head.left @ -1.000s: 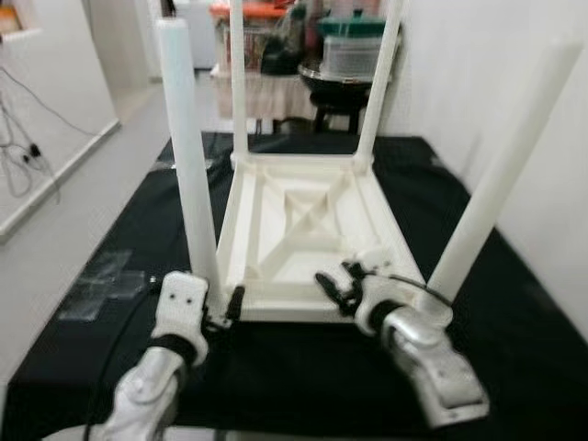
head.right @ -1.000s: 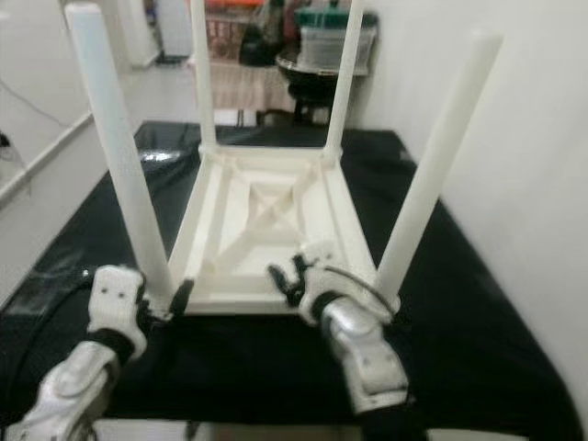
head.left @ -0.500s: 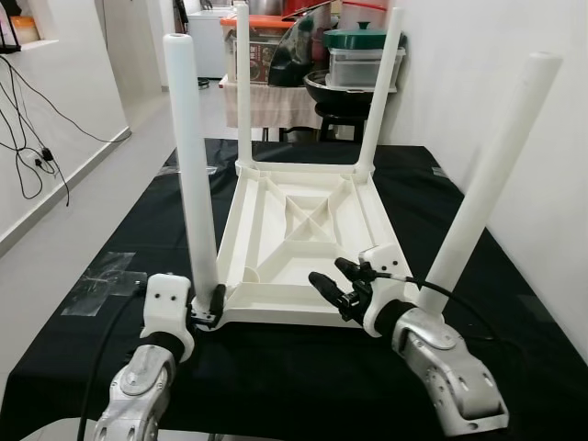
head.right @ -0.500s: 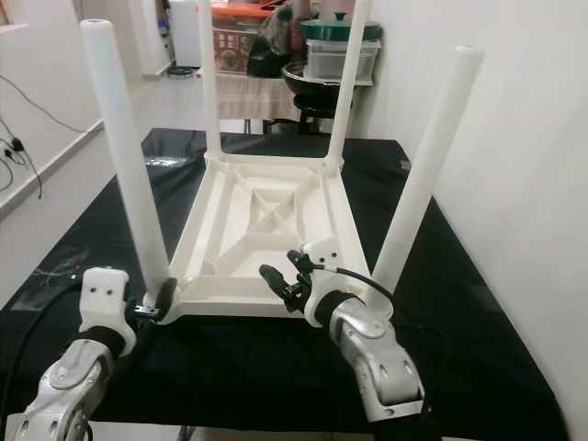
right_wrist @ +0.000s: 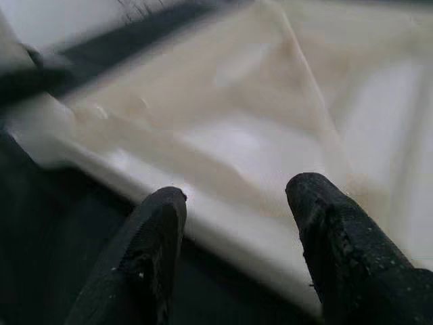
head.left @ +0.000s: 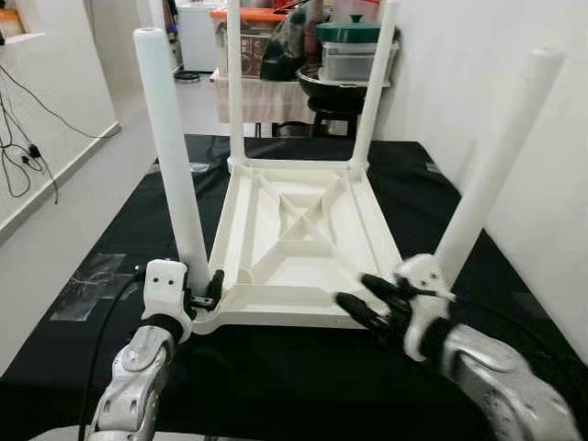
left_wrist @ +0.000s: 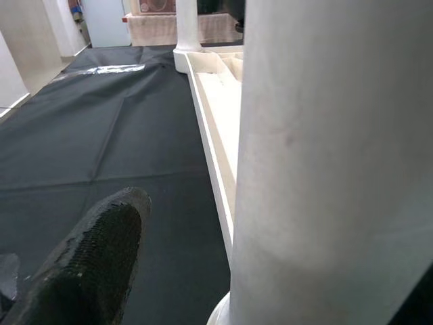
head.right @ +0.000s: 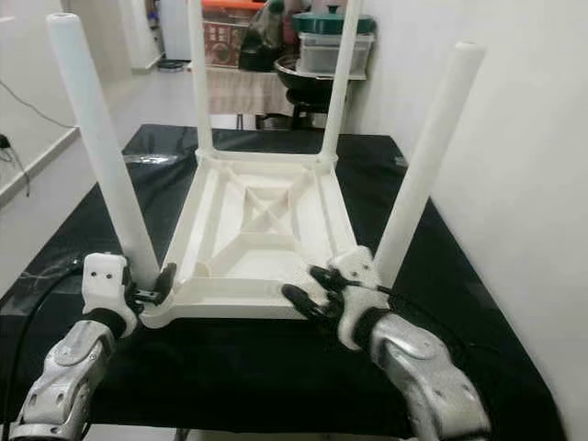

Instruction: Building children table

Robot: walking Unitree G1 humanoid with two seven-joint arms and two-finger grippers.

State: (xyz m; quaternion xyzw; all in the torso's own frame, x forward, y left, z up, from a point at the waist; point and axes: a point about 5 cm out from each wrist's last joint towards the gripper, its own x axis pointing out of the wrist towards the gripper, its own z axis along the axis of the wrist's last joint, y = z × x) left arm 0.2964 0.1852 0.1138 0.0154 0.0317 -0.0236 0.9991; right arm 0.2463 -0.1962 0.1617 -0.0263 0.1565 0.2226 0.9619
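Black cloth under upturned unlabelled white table, four legs up.

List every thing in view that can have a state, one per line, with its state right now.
White table: upside down on the black cloth, all four legs pointing up.
Near-left leg: upright, seated in its corner.
Near-right leg: seated in its corner, leaning outward.
Left gripper: at the near-left leg's base, fingers around it.
Right gripper: open, at the table's near edge, holding nothing.
Black cloth: spread flat.
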